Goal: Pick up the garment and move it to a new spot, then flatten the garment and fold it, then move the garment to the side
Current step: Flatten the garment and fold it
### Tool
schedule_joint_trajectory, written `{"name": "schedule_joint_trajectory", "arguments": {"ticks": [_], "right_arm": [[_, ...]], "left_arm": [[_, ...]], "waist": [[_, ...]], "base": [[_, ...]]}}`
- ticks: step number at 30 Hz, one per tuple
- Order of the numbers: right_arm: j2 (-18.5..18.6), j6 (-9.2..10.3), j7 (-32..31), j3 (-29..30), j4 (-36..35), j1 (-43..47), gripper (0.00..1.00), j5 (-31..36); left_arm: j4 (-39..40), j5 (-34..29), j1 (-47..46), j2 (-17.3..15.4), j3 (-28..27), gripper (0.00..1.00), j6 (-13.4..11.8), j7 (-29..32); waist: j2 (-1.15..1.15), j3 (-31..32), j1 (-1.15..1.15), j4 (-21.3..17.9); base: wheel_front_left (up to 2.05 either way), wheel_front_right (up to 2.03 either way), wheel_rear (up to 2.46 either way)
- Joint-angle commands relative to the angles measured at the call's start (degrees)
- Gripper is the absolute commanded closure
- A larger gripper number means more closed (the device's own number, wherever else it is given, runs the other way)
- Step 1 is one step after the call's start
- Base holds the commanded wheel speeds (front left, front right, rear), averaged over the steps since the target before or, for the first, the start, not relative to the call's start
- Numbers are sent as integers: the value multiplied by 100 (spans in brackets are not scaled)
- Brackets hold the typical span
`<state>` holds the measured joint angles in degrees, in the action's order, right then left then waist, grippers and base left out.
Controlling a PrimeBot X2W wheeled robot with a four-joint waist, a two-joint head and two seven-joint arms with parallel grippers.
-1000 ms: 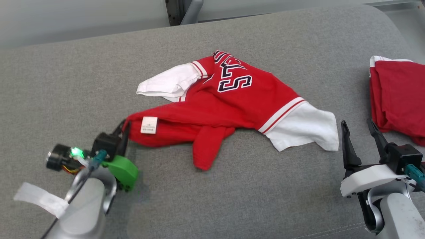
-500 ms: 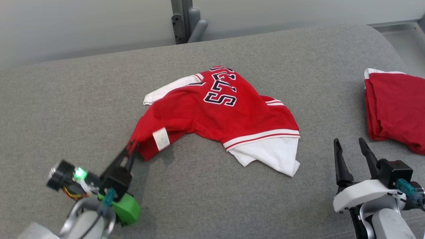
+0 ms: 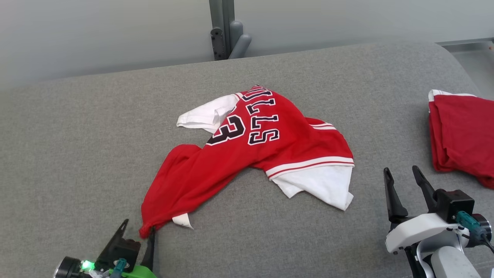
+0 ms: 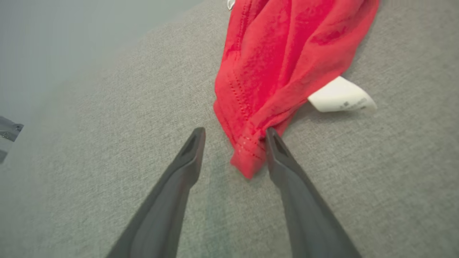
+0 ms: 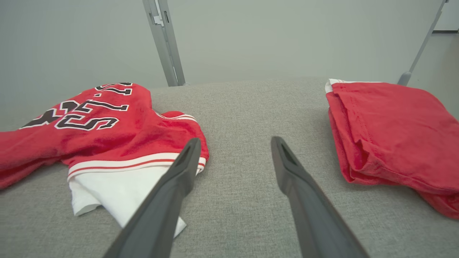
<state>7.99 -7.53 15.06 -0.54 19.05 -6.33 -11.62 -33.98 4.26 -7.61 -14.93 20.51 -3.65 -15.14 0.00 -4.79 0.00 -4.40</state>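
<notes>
The left pincer (image 4: 235, 132) is released; the red jersey (image 4: 287, 53) has its hem corner (image 4: 247, 165) bunched between the tips, the rest heaped beyond them. Clenching may catch only a thin fold, which could slip out under a pull.

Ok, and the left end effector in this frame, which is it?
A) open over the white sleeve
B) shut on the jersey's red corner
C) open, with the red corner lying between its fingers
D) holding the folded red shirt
C: in the left wrist view the left end effector has its fingers spread, and a red corner of the jersey lies loose between them, up against one finger.
</notes>
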Motion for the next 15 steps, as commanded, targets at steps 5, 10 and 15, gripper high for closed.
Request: {"name": "schedule_joint_trajectory", "arguments": {"ticks": [5, 10, 15], "right_arm": [[-58, 8, 15, -123, 16, 145, 0, -102], [-156, 8, 15, -148, -78, 285, 0, -49], [-263, 8, 15, -255, -59, 496, 0, 24]], "left_arm": [[204, 216, 354, 117, -404, 0, -161, 2], [923, 430, 743, 413, -1021, 0, -300, 2], [1331, 544, 1062, 829, -1477, 0, -102, 3]], "waist": [[0, 296, 0, -39], [0, 497, 0, -28], [0, 658, 0, 42]], "base": [[0, 0, 0], [0, 0, 0], [0, 0, 0]]}}
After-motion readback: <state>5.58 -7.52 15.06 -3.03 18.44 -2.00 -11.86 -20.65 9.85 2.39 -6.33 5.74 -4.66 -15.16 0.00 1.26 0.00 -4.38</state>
